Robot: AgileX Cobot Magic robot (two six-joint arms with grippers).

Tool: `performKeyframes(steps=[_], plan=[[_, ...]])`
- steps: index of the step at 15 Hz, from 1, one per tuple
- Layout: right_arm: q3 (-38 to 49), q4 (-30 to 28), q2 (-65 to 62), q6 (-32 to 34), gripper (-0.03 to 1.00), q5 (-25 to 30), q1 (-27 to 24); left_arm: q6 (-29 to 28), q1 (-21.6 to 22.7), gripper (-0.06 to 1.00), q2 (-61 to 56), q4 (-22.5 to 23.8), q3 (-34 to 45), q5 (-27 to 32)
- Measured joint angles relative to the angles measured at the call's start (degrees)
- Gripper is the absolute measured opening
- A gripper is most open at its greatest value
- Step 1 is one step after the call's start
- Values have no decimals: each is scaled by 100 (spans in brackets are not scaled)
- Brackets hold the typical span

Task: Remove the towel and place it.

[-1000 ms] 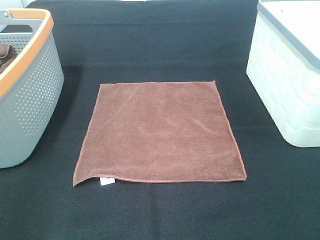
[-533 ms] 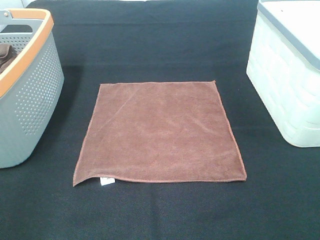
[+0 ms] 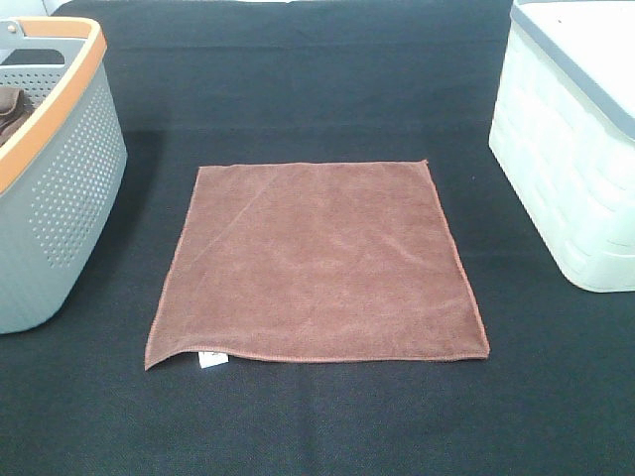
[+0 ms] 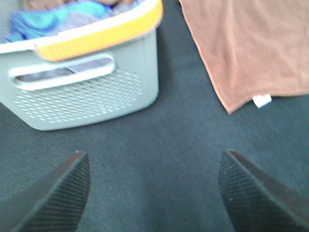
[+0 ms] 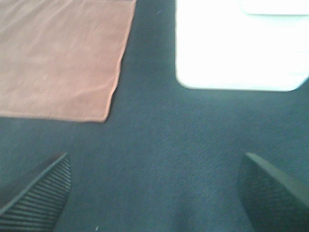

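The towel (image 3: 317, 263), a reddish-brown square cloth with a stitched hem, lies spread flat on the black table cover in the middle of the exterior view. Its small white tag (image 3: 209, 359) sticks out at the near left corner. Neither arm shows in the exterior view. In the left wrist view my left gripper (image 4: 152, 191) is open over bare cover, with the towel's tagged corner (image 4: 261, 100) ahead of it. My right gripper (image 5: 157, 193) also stands open over bare cover, the towel (image 5: 63, 58) lying ahead of it to one side. Nothing is held.
A grey perforated basket (image 3: 69, 188) with an orange rim stands at the left and holds a darker brown cloth (image 3: 12, 103) and blue cloth (image 4: 53, 17). A white lidded bin (image 3: 571, 149) stands at the right.
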Motion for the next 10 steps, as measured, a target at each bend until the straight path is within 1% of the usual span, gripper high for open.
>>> performKeyframes(steps=[2,3,10], plan=[[0,6,-453,0,87,0,-40,23,34,71,-510,0,0,-6],[0,6,-493,0,87,0,-40,23,34,71,-584,0,0,-11],[0,6,-521,0,87,0,-40,34,34,71,-602,6,0,-11]])
